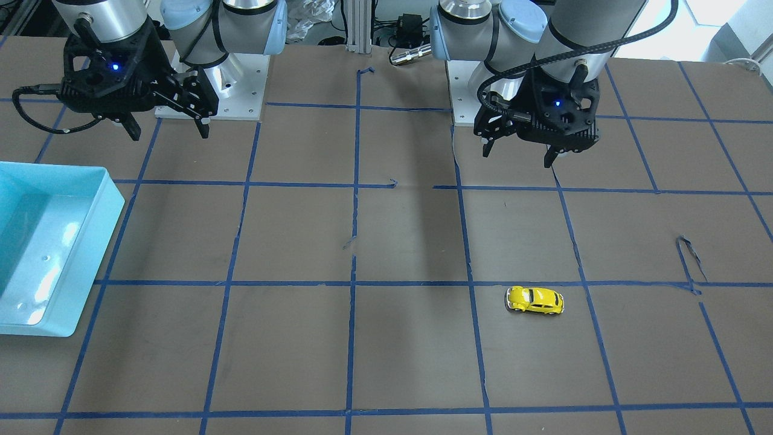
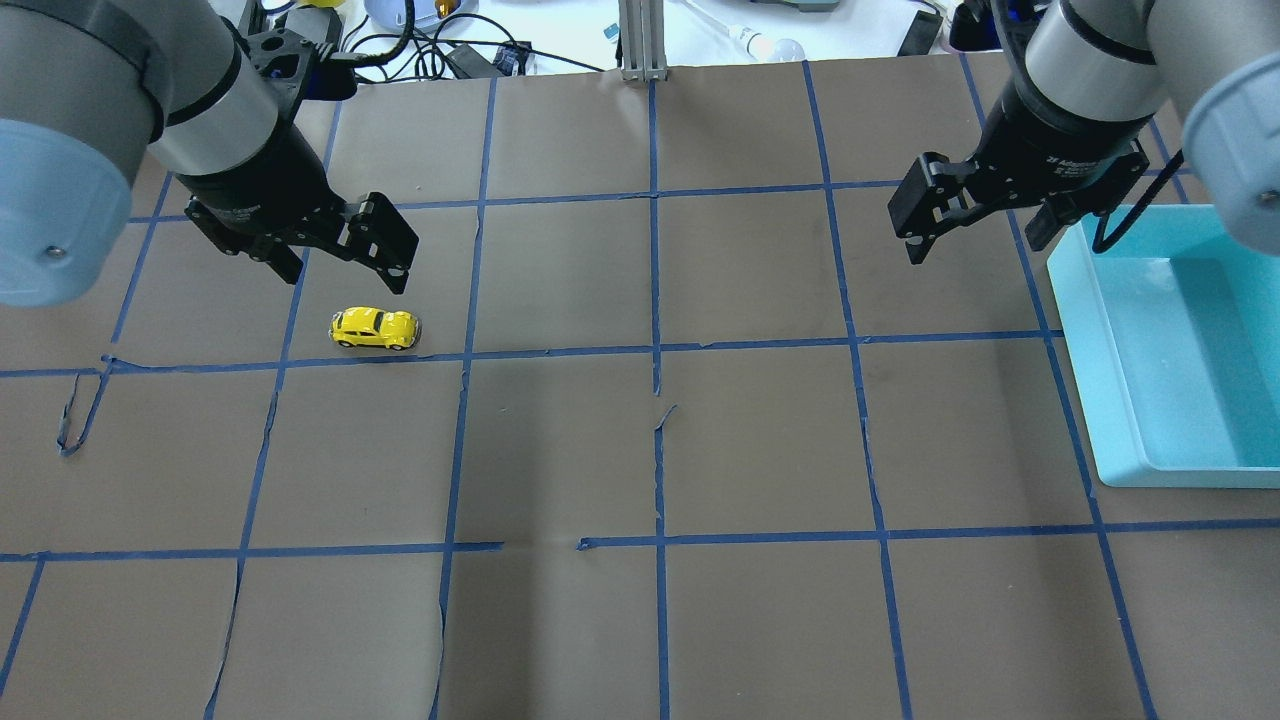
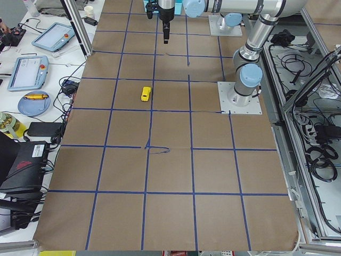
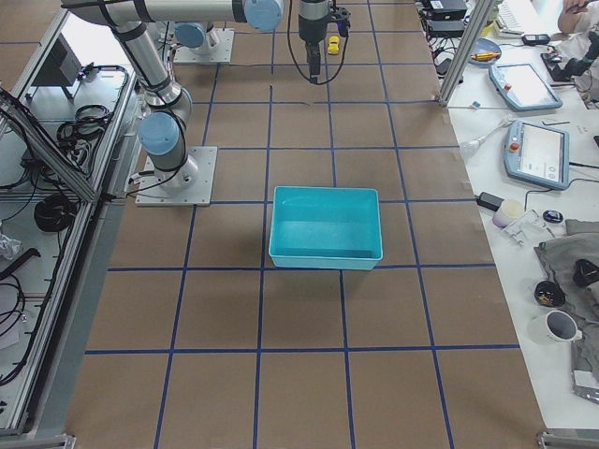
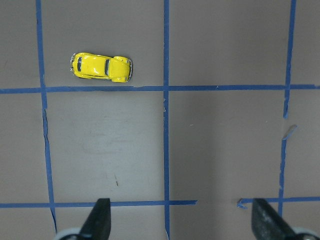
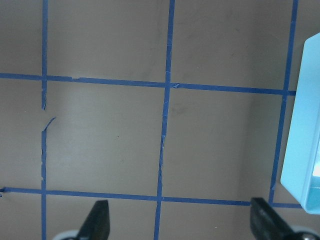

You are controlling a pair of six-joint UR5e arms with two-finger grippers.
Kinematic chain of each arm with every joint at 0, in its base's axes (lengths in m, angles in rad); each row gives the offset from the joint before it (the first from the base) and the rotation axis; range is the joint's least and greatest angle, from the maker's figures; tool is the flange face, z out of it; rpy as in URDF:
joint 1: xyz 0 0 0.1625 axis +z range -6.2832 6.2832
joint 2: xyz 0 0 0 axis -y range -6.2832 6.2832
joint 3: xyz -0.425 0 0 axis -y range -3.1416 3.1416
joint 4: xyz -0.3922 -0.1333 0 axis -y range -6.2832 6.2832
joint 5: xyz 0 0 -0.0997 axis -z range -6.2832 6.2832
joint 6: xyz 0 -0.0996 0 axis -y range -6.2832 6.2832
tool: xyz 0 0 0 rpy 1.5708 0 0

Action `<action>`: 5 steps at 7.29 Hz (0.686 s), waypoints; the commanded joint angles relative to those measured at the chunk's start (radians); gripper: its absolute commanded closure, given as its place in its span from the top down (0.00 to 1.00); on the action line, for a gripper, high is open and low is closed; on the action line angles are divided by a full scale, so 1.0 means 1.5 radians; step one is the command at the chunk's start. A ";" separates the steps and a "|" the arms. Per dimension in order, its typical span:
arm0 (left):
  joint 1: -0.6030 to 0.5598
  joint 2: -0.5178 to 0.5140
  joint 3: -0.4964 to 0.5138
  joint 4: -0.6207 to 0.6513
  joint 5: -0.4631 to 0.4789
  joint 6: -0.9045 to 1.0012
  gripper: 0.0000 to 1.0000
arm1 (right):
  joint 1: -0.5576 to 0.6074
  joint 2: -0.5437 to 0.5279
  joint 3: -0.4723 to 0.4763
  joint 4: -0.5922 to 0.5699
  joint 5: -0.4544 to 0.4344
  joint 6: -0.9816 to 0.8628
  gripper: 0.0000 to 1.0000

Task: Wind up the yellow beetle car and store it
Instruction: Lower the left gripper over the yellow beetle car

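Observation:
The yellow beetle car (image 2: 374,328) stands on its wheels on the brown table, just above a blue tape line. It also shows in the front view (image 1: 535,300), the left wrist view (image 5: 101,67), the exterior left view (image 3: 146,94) and, small, the exterior right view (image 4: 333,44). My left gripper (image 2: 345,262) hangs open and empty above the table, a little behind the car; both fingertips (image 5: 100,216) show wide apart. My right gripper (image 2: 975,228) is open and empty, high over the table beside the teal bin (image 2: 1180,350).
The teal bin (image 1: 42,241) is an open, empty tray at the table's right end, also in the exterior right view (image 4: 326,227) and at the right wrist view's edge (image 6: 302,145). Blue tape lines grid the brown paper. Tablets and cables lie past the table's far edge.

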 commanded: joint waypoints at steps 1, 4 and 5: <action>0.028 -0.048 -0.009 0.035 -0.001 0.253 1.00 | 0.000 0.002 0.001 -0.008 -0.006 -0.006 1.00; 0.144 -0.113 -0.073 0.146 -0.003 0.729 1.00 | -0.001 0.002 -0.003 -0.012 -0.010 0.000 1.00; 0.147 -0.147 -0.074 0.157 -0.001 0.842 1.00 | 0.000 0.002 -0.001 -0.027 -0.008 -0.001 1.00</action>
